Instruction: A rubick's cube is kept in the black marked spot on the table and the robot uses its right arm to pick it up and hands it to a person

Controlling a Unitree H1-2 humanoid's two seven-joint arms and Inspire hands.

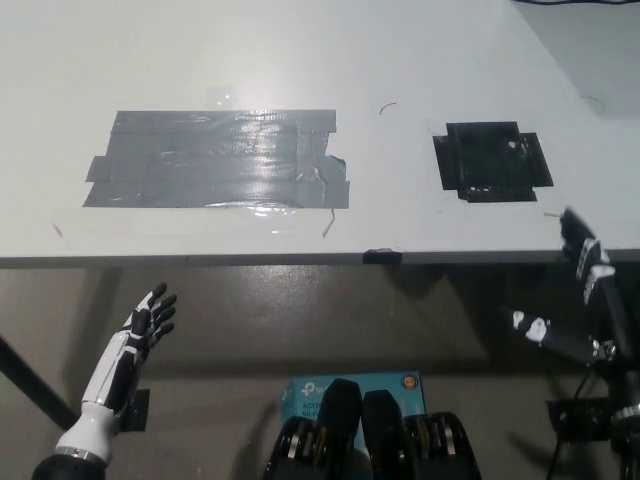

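The black marked spot (pixel 492 161) of dark tape lies on the white table (pixel 300 60) at the right, with nothing on it. No Rubik's cube shows in the head view. My black right hand (pixel 580 300) is low at the right, at the table's front edge, open with its fingers spread and holding nothing. My white left hand (pixel 140 335) rests at the lower left under the table edge, fingers apart and empty.
A large patch of grey tape (pixel 220 158) covers the table's left-middle part. A small dark clip (pixel 383 256) sits on the table's front edge. A teal box (pixel 350 385) lies on the floor below.
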